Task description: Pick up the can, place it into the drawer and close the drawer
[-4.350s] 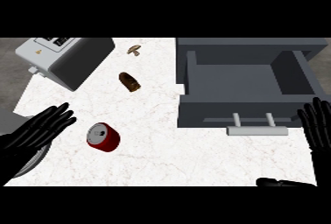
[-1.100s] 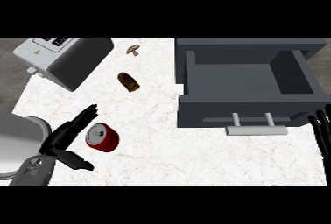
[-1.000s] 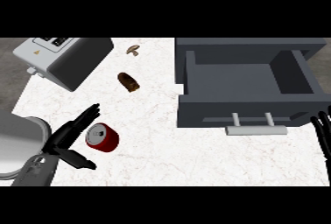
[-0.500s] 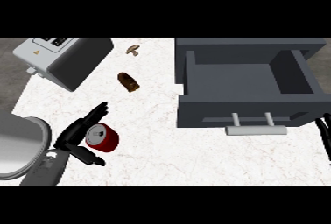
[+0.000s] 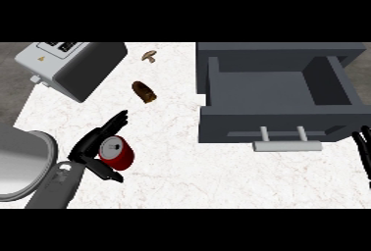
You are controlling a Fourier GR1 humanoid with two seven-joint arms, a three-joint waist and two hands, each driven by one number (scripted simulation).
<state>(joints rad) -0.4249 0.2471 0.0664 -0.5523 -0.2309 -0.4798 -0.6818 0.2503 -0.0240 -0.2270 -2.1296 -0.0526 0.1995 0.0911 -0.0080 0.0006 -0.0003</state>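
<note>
Bracketing the can [image 5: 117, 153] with the left robot hand [image 5: 88, 148] — fingers run straight along its upper-left side, thumb reaches under its lower side, so the can sits in the gap. The hand reads as spread apart, not yet clamped; can't tell if anything touches. The can is on the surface [image 5: 217, 171], left of centre, well apart from the drawer [image 5: 275, 128], and looks upright with the silver top facing up. My read: the hand comes in from the lower left because the forearm enters there, and a side-on wrap suits a can standing like that. Wrist angled up-right, fingers pointing to the right of the toaster [image 5: 72, 66]. The drawer stands pulled out, nothing visible inside, handle [image 5: 287, 145] facing the robot — ready to take the can, then a push on the front to close. Right robot hand [image 5: 362, 152] rests at the right edge, fingers straight, just beside the drawer front. Next needs the fingers closing before any lift.
</note>
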